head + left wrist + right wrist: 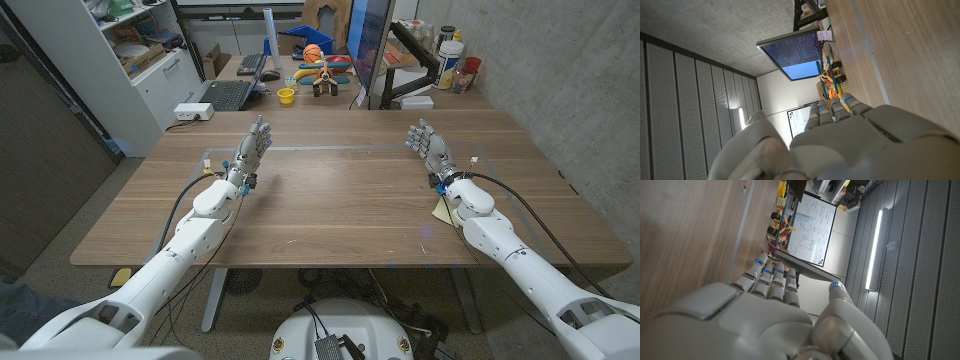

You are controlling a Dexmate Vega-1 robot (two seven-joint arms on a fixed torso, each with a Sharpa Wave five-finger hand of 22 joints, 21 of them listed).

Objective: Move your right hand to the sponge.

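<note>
While both arms reach forward over the wooden bench (330, 200), the right hand (428, 143) and left hand (255, 142) stand with fingers extended, holding nothing, well apart; the sponge cannot be made out.

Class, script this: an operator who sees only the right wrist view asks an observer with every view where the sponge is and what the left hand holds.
Operator: Where is the sponge?
Observer: The head view shows a pale yellow thing on the table, partly under the wrist of the right hand; I cannot tell whether it is a sponge.
Operator: And the left hand?
Observer: The left hand holds nothing, fingers apart.
</note>
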